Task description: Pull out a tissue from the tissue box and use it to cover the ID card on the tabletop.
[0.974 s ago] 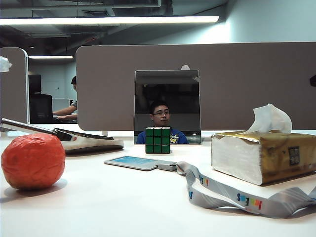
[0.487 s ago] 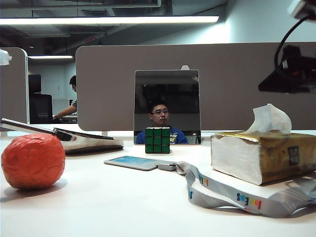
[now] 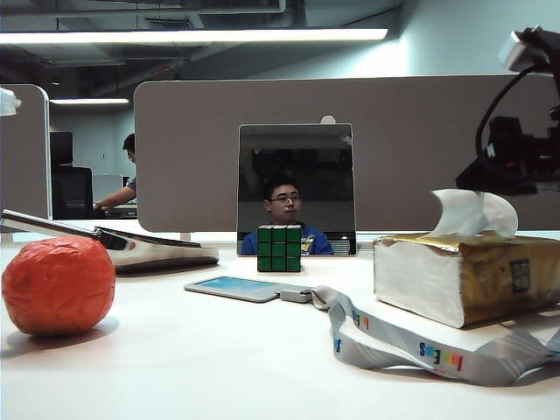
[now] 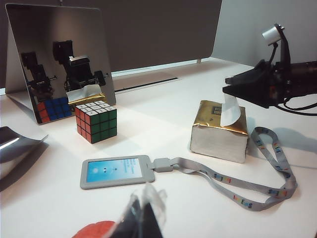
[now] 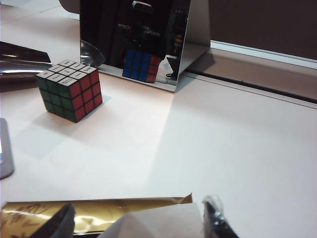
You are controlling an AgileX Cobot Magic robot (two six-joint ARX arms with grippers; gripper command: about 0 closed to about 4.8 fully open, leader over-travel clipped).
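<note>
My right gripper [image 5: 138, 218] hangs directly over the tissue box [image 3: 468, 276], its fingers [image 5: 59, 220] spread wide on either side of the tissue [image 5: 158, 222] that stands up out of the slot; I can't tell whether either finger touches the sheet, and nothing is clamped. The gold box sits toward the right edge of the tabletop [image 3: 175, 367], and the one tissue poking out of its top is all I can see of what is inside. My left gripper [image 4: 141, 218] shows only as a blur low in the left wrist view, over the near edge of the tabletop, and its fingers are together. The ID card [image 4: 116, 171] lies flat and uncovered near the middle of the tabletop, and its grey lanyard [image 4: 247, 191] loops round the near side of the box.
</note>
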